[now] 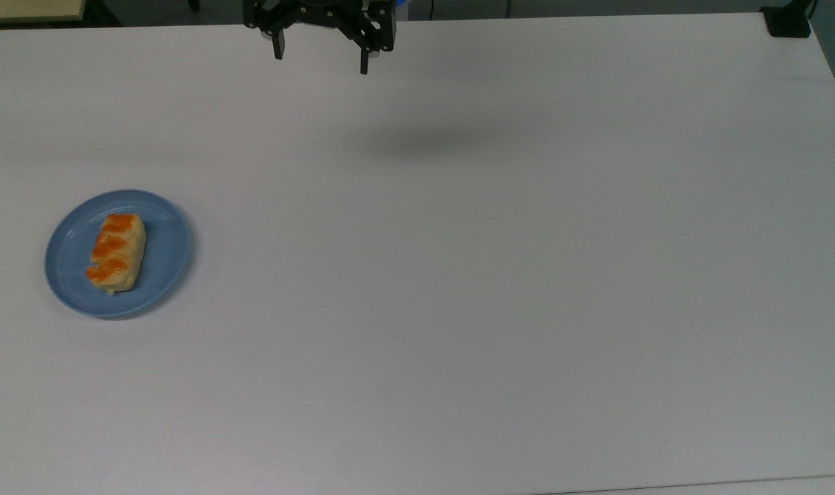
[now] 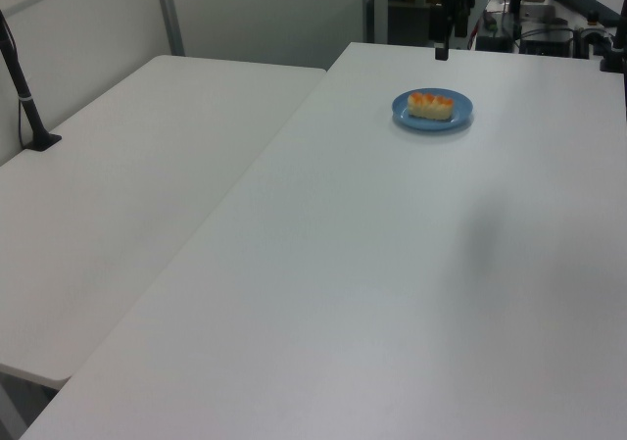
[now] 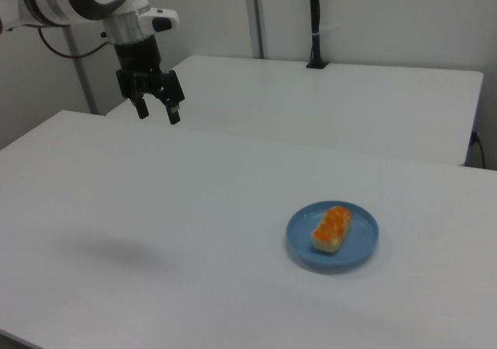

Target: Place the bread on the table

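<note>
The bread (image 1: 115, 252) (image 2: 430, 106) (image 3: 331, 228), a pale-yellow roll with orange glazed patches, lies on a round blue plate (image 1: 166, 258) (image 2: 463, 114) (image 3: 361, 244) at the top view's left. The white table (image 1: 459, 275) (image 3: 155, 209) spreads around it. My gripper (image 1: 321, 60) (image 3: 158, 113) hangs high above the table's far edge in the top view, well away from the bread. It is open, with nothing between its fingers. A dark finger (image 2: 442, 48) shows beyond the plate in the left view.
A second white table (image 2: 127, 185) (image 3: 334, 104) adjoins this one. A black post (image 2: 24, 92) (image 3: 314, 22) is clamped to it. A black clamp (image 1: 789, 20) sits at the top view's far right corner. Equipment and cables (image 2: 558, 14) stand beyond the table in the left view.
</note>
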You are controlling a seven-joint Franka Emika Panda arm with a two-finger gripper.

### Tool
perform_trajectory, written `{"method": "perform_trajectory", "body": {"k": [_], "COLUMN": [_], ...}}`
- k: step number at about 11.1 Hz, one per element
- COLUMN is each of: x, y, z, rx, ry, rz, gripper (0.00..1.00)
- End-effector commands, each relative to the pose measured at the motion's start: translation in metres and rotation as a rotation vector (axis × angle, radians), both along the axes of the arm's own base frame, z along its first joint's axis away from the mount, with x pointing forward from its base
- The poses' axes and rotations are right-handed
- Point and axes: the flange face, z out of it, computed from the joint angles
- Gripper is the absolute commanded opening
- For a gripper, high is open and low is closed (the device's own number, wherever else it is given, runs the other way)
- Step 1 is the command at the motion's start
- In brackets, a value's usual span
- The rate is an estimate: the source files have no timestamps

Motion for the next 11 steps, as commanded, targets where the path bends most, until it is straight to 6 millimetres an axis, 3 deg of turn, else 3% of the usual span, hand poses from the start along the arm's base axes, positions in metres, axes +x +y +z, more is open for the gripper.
{"method": "perform_trajectory", "body": {"k": [1,9,11], "x": [-0.012,-0.012,-0.006], "y": [-0.016,-0.014,-0.037], "z": [0.003,0.002,-0.001], "rx": [0.033,0.034,0.032], "ry": [0.038,0.047,0.049], "rz": [0.076,0.084,0.164], "gripper": [1.00,1.00,1.00]}}
